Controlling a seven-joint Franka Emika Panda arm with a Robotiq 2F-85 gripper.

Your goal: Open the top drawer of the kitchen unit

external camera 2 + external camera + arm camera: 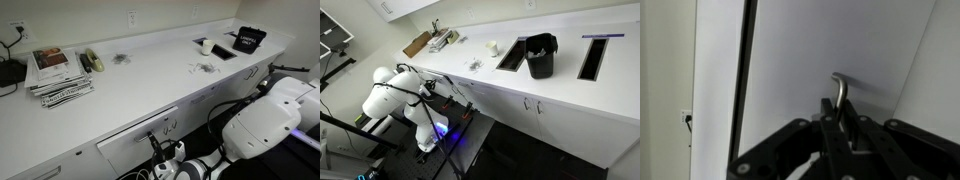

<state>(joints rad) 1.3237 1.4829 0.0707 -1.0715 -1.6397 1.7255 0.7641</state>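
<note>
The kitchen unit (565,100) (140,85) is a long white cabinet run with a white worktop. In an exterior view the top drawer (125,142) has a flat white front that seems to stand a little out from the unit, with a dark gap along its top. In the wrist view my gripper (845,125) is shut on the drawer's metal bar handle (842,88), whose bent end rises between the black fingers against the white front (820,50). In an exterior view the gripper (163,152) sits at the handle (160,127). The drawer's inside is hidden.
A black bin (541,55) (248,40) stands on the worktop by dark recesses (592,55). A white cup (492,47) and stacked magazines (58,72) also lie on top. Cabinet doors with small handles (532,105) are beside the drawer. The robot's white arm (390,95) fills the space in front.
</note>
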